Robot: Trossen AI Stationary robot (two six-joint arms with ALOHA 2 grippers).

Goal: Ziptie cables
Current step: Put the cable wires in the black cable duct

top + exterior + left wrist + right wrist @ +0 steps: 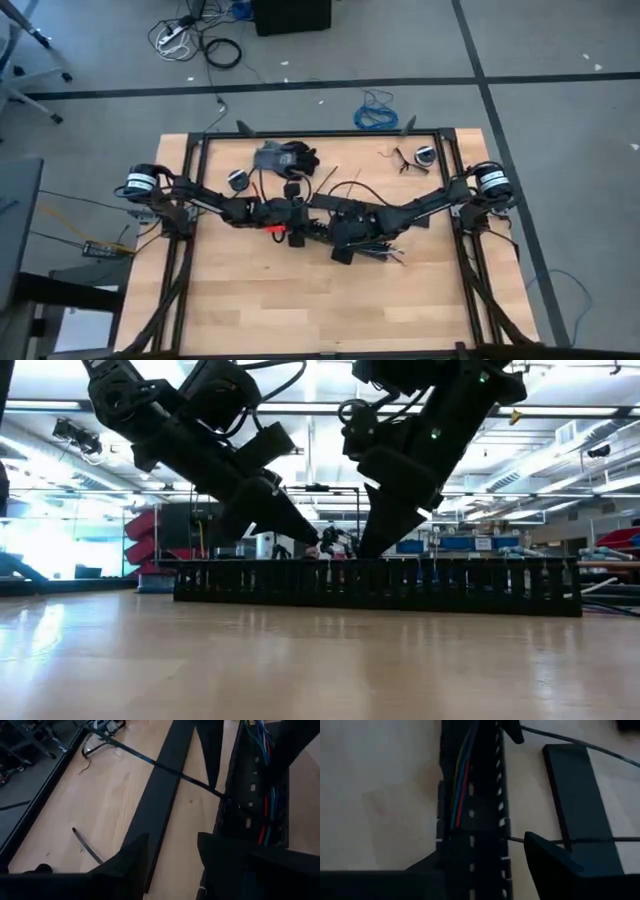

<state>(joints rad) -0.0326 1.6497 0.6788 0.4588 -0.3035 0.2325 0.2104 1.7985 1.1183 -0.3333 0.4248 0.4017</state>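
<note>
Thin multicoloured cables (462, 780) lie inside a black slotted plastic duct (482, 845) on the wooden counter (300, 300). Left pincer (172, 852) and right pincer (480, 855) hover over it, fingers apart, holding nothing.

Both arms reach inward, meeting mid-tabletop; the left gripper (170, 857) and right gripper (480, 855) hang low, fingers parted.

Blue, red, green cables (462, 780) in a black slotted channel (485, 820) (pale wood table (380, 795)).
</note>
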